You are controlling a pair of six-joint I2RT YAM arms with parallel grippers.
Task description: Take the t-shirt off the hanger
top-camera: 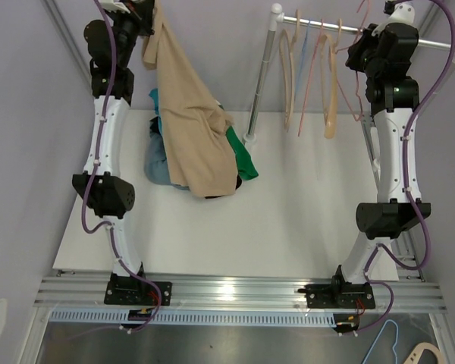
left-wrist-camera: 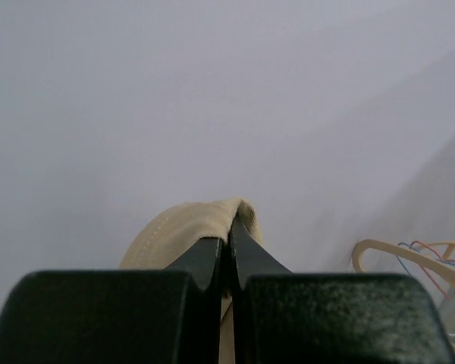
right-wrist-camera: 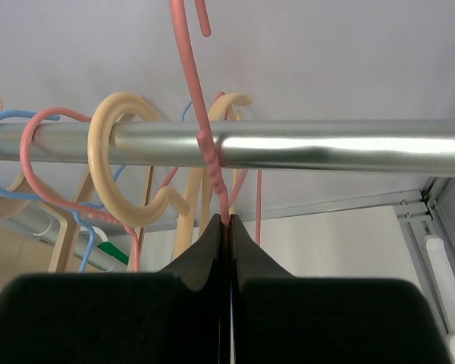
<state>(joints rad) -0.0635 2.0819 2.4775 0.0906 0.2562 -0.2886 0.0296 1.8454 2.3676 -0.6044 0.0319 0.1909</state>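
Tan t-shirt (top-camera: 188, 121) dangling far L, pink wire hanger (right-wrist-camera: 217, 182) upright by rail (right-wrist-camera: 326, 148)

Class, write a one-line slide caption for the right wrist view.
Right tool pinches a pink wire hanger by its twisted neck, in front of the steel rail hung with other hangers.

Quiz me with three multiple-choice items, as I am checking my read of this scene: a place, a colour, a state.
1. Where does the beige t-shirt hang? A from the left jaws; B on the rail; C flat on the table.
2. What colour is the wire hanger in the right jaws? A blue; B pink; C cream.
3. How do the right jaws stand? A wide open; B shut on the hanger; C shut on nothing.
Key: 1 A, beige cloth is pinched there; 2 B, pink wire enters them; 3 B, they meet on the wire.
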